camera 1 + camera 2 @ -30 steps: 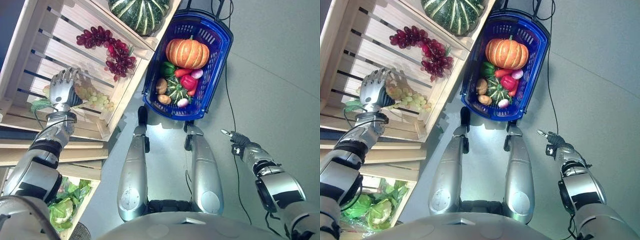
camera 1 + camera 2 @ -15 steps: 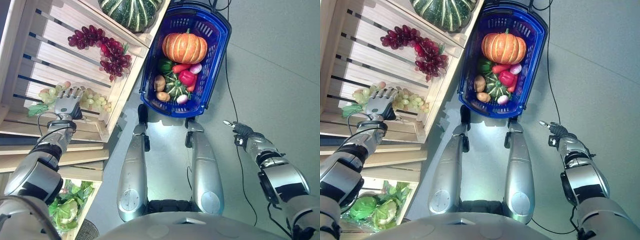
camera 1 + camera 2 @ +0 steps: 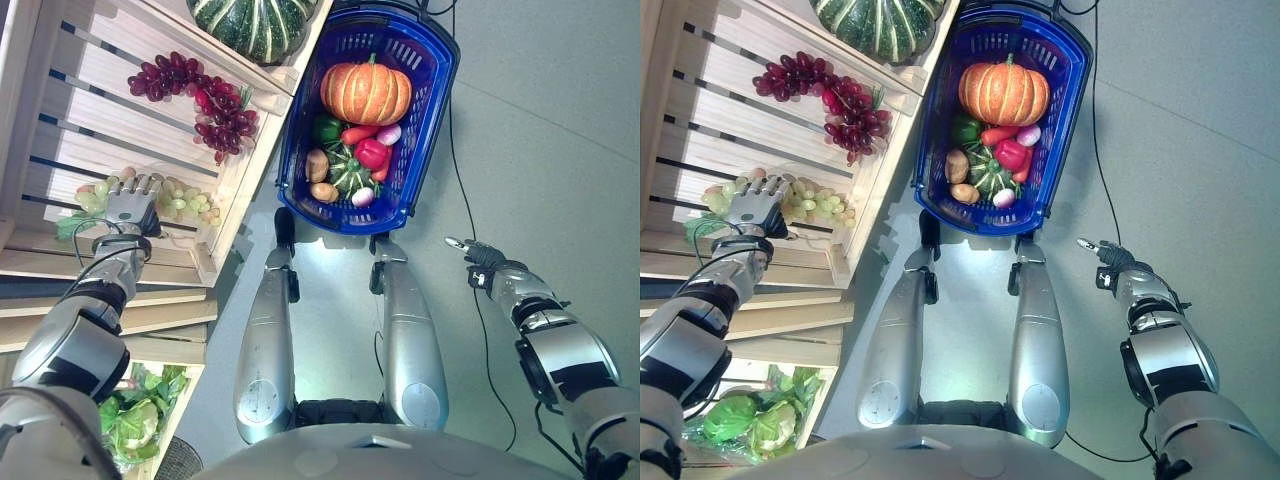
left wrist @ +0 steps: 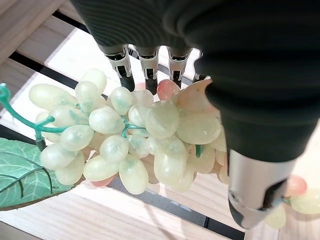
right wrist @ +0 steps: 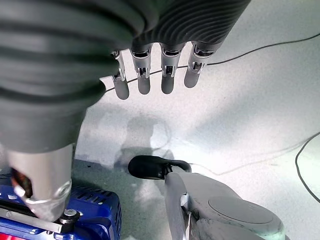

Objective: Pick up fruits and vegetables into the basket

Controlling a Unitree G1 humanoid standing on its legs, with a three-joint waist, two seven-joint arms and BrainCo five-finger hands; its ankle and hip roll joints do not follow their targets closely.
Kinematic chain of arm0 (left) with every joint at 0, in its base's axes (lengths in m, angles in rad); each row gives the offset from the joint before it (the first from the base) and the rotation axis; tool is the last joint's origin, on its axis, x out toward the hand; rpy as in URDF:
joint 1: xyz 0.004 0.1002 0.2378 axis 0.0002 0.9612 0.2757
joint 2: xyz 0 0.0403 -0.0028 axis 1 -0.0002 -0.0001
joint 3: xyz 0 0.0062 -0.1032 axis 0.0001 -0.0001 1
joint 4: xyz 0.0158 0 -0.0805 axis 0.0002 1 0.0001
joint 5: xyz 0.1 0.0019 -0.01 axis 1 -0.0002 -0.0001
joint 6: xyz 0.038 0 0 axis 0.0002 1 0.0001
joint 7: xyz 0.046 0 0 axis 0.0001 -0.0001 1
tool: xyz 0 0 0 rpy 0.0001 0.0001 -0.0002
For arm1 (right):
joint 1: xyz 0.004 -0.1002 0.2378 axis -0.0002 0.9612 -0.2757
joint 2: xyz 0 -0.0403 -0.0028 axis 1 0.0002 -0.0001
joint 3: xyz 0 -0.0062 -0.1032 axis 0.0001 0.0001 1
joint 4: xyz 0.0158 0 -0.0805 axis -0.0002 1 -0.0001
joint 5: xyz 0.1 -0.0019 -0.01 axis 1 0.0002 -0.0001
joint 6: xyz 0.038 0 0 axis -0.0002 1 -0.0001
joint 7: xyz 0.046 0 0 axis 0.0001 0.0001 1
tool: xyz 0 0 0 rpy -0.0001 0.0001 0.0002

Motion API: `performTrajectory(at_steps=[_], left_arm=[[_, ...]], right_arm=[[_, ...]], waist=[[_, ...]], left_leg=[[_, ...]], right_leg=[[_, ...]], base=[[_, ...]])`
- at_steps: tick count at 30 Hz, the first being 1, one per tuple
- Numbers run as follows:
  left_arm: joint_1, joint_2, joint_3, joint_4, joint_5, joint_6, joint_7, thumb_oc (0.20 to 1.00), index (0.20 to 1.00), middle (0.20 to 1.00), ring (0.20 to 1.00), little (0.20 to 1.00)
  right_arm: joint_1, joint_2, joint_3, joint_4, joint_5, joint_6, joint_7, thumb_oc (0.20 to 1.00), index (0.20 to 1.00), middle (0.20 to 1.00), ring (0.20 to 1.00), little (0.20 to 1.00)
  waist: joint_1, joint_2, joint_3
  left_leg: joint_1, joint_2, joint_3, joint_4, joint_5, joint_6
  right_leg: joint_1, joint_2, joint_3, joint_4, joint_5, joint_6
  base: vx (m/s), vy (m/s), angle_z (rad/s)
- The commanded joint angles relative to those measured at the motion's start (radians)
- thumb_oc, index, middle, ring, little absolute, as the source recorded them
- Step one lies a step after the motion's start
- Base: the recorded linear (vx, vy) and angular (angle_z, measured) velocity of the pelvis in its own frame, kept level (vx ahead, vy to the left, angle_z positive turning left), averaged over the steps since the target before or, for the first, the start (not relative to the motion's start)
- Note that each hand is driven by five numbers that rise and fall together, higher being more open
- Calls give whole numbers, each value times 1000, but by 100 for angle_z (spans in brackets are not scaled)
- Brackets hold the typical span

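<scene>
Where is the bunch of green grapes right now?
The green grapes lie in the slatted wooden crate on the robot's left, below the red grapes. The left robot hand is over them, fingers straight.

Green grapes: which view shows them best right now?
The left wrist view: the green grapes sit close up under the left hand. Both eye views show them small in the crate, partly behind that hand.
</scene>
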Motion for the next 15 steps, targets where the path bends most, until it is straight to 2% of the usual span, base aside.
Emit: performTrajectory(at_steps=[1, 7, 15], left_arm=[[31, -15, 50, 88, 8, 56, 35, 1000, 1000, 1000, 1000, 1000], [18, -11, 74, 96, 30, 110, 75, 1000, 1000, 1000, 1000, 1000], [17, -17, 84, 102, 95, 150, 119, 1000, 1000, 1000, 1000, 1000]], right_arm=[[49, -64, 30, 21, -15, 7, 8, 1000, 1000, 1000, 1000, 1000], [44, -59, 35, 23, -5, 5, 3, 1000, 1000, 1000, 1000, 1000], [43, -54, 38, 19, 5, 1, 2, 1000, 1000, 1000, 1000, 1000]], waist=[[-4, 25, -17], [-1, 20, -17], [-1, 9, -17]], left_leg=[[-45, -60, 22, 63, -50, 54], [-50, -59, 21, 63, -47, 52], [-53, -61, 18, 56, -45, 52]], right_leg=[[38, 65, -63, 56, -95, -28], [36, 67, -65, 55, -94, -29], [33, 70, -65, 41, -85, -27]], base=[[0, 0, 0], [0, 0, 0], [0, 0, 0]])
